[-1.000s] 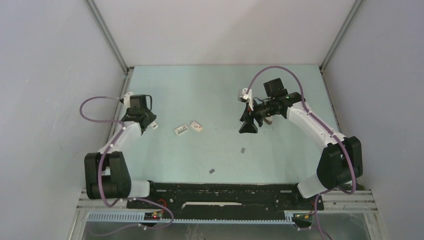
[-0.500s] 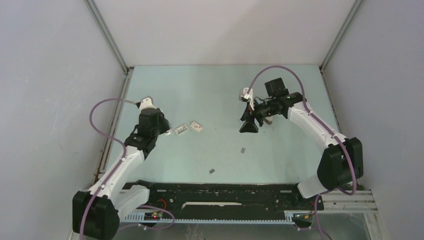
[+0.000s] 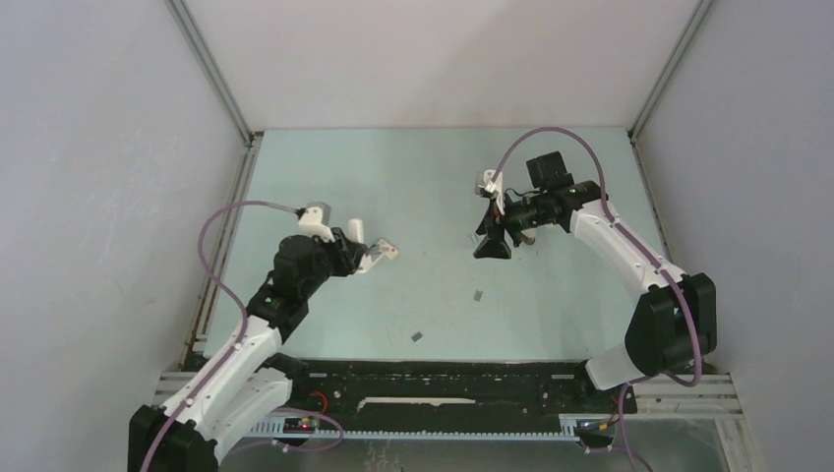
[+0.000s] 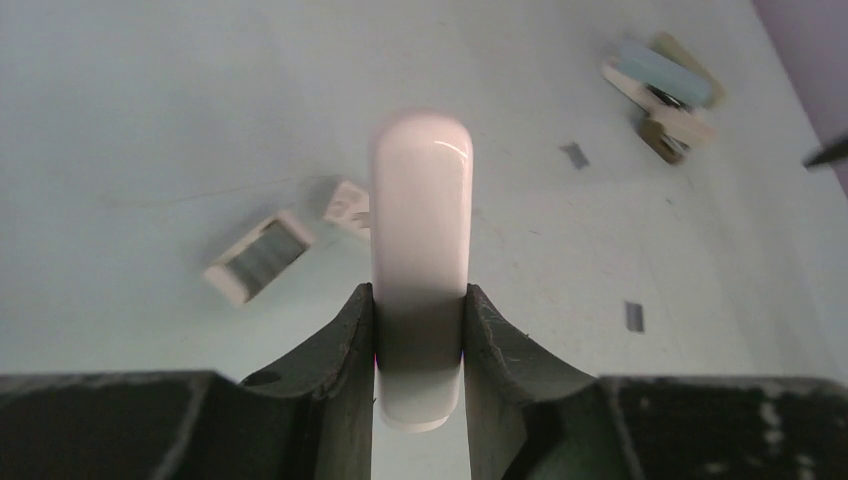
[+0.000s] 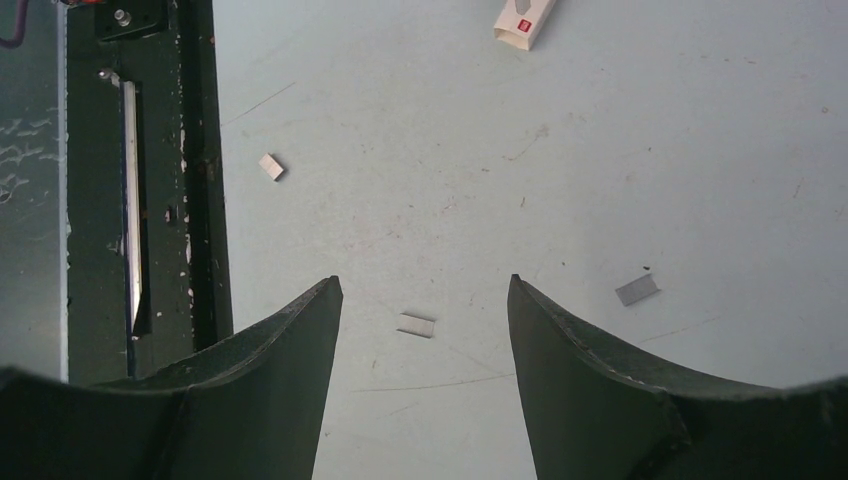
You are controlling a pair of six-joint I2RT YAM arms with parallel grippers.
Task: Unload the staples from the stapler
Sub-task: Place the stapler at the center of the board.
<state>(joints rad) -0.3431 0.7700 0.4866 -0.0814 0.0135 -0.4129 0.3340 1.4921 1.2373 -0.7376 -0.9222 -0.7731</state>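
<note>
Stapler sighted in the middle of the left wrist view (image 4: 660,95), a white body, held off the table (image 4: 150,100) in the left gripper; from overhead I can pick it out too. Starting nearest, the left arm reaches in from its base toward the middle of the table, and the left gripper (image 4: 418,295) is clamped on the stapler, a white bar (image 4: 420,190) with a rounded end that sticks out ahead of the fingers. Just past that tip and to its left sit two small boxes (image 4: 258,258): the nearer one lies open with grey rows inside, the other is partly hidden behind the bar. Over to the right, loose staples (image 4: 634,315) dot the table, one close by, another further out and near a pile of other things. The pile itself lies beyond that second one, well apart from the left gripper. On the other side, the right gripper (image 5: 424,280) hangs above the table with its jaws wide apart and nothing between them. Down below it, one staple lies on the table in the gap between the fingers, another off to one side, a third nearer the dark rail (image 5: 200,150) at the arms' bases. At the top of that view sits one of the boxes, a red mark on it.
</note>
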